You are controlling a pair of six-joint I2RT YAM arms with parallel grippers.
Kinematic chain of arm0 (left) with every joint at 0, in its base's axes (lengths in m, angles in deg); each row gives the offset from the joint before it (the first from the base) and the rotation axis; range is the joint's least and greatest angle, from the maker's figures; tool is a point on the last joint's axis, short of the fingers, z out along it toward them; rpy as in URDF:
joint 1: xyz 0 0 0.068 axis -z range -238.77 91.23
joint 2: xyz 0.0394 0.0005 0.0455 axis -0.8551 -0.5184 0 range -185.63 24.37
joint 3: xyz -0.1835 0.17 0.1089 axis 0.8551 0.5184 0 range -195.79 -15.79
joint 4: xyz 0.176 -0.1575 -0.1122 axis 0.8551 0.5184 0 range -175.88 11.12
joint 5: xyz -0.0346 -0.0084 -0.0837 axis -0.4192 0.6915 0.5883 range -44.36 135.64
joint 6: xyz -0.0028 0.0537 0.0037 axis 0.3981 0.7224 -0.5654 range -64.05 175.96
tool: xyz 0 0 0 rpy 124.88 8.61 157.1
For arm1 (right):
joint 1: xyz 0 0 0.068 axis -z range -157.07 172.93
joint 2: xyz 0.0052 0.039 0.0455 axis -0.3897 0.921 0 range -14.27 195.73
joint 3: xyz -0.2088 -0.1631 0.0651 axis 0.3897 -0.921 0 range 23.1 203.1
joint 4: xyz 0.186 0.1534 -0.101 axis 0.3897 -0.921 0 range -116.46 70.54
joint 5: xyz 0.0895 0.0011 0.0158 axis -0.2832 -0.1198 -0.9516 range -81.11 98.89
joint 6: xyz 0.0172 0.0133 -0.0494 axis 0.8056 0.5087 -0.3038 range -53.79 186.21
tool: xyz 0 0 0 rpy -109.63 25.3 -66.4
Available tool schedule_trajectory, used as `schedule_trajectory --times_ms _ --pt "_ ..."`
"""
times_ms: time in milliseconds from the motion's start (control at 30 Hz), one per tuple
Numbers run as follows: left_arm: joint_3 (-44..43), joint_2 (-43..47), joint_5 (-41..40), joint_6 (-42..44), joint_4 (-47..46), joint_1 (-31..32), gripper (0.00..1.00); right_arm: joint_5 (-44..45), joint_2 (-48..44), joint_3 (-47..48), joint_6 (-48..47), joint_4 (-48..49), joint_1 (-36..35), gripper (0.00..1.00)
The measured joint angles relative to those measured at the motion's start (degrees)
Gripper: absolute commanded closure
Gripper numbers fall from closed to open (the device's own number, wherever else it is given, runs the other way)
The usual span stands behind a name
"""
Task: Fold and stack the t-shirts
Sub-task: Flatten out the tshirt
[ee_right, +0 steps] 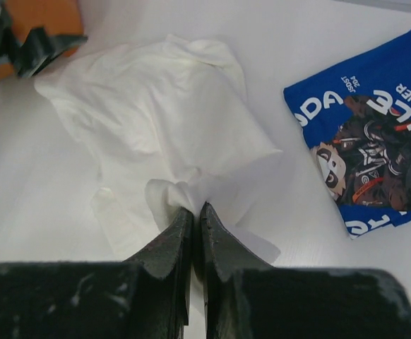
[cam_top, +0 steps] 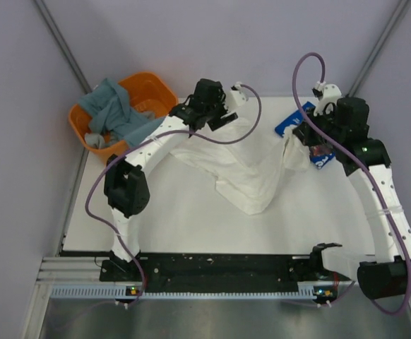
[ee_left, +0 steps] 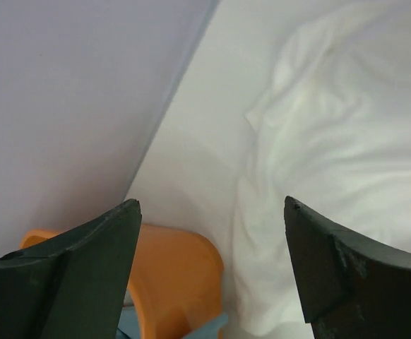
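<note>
A white t-shirt (cam_top: 248, 166) lies rumpled in the middle of the table, its right side drawn up in a peak. My right gripper (ee_right: 197, 207) is shut on a bunched fold of that white t-shirt (ee_right: 163, 106). A folded royal-blue t-shirt (ee_right: 368, 162) with white lettering lies flat to the right; in the top view the blue t-shirt (cam_top: 294, 120) is partly hidden by the right arm. My left gripper (ee_left: 212, 205) hangs open above the white t-shirt's (ee_left: 332, 141) far left edge, with nothing between its fingers.
An orange basket (cam_top: 131, 95) holding grey-blue cloth (cam_top: 114, 109) stands at the back left corner, close to my left gripper; the basket rim (ee_left: 177, 275) shows below the fingers. Walls close in the table at the back and sides.
</note>
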Motion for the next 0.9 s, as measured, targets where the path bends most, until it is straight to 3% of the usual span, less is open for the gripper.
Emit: schedule_trajectory --times_ms 100,167,367,533,667,767,900 --pt "7.3 6.9 3.2 1.2 4.0 3.5 0.31 2.3 2.5 -0.8 1.0 2.3 0.0 1.00" --pt "12.0 12.6 8.0 1.8 7.5 6.2 0.33 3.3 3.7 -1.9 1.3 3.7 0.0 1.00" --pt "29.4 25.8 20.5 2.7 11.9 14.1 0.26 5.0 5.0 -5.7 1.7 5.6 0.1 1.00" --pt "41.9 22.7 23.1 0.0 8.6 19.3 0.19 5.3 5.0 -7.3 1.7 6.7 0.3 1.00" --pt "45.2 17.9 24.3 -1.5 5.5 22.3 0.19 5.5 5.0 -7.9 1.7 6.9 0.5 1.00" --pt "45.5 16.3 24.2 -2.0 1.9 23.6 0.21 5.4 5.0 -8.6 1.7 7.0 0.6 1.00" --pt "45.5 13.9 22.2 -2.6 -3.3 23.8 0.32 5.5 5.0 -9.3 1.7 7.1 0.7 1.00"
